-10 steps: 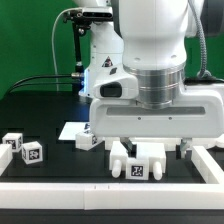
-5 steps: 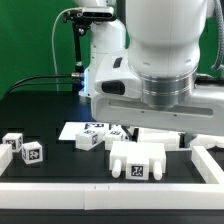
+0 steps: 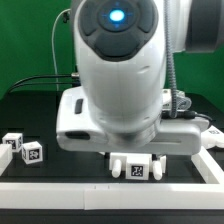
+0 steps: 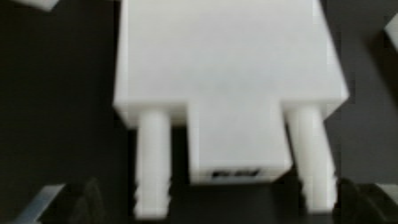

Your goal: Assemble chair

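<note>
A white chair piece (image 3: 137, 167) with a black-and-white tag on its front lies near the front rail, just below my hand (image 3: 125, 128). In the wrist view it shows as a flat white panel (image 4: 222, 55) with two pegs (image 4: 155, 165) and a centre block pointing toward my gripper (image 4: 222, 208). The dark fingers (image 4: 80, 203) stand wide apart on either side of the peg ends, open and holding nothing. Two small white tagged blocks (image 3: 32, 153) sit at the exterior view's left. In the exterior view my fingertips show just below the hand.
A white border rail (image 3: 60, 186) runs along the front of the black table. Another white part (image 3: 214, 135) peeks out at the exterior view's right. The arm body hides the middle of the table and whatever lies behind it.
The arm has swung toward the camera and to the exterior view's left, now covering the marker board and the parts behind. The tagged chair piece and the small blocks have not moved.
</note>
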### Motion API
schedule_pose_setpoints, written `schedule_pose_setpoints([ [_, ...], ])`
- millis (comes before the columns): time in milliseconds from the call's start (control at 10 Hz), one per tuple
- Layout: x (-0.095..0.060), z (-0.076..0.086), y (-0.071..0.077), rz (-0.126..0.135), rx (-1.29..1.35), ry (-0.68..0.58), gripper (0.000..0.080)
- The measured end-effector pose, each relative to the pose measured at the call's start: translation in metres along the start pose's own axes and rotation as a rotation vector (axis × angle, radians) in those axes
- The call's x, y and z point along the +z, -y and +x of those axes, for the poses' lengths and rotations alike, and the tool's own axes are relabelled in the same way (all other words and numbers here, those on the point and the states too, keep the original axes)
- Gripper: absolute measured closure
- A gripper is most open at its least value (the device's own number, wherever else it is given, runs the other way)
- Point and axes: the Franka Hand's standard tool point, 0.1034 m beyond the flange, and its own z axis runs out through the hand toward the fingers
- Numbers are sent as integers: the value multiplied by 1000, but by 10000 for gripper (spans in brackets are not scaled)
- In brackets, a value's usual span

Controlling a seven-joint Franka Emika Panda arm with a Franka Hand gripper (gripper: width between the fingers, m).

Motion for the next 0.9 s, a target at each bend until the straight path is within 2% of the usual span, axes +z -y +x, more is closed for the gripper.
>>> schedule_pose_setpoints([
  [500,2,1,-4,5,-12,1,150],
  [700,15,7,-16,12,16,40,150],
  [900,27,3,-19,11,46,133,150],
])
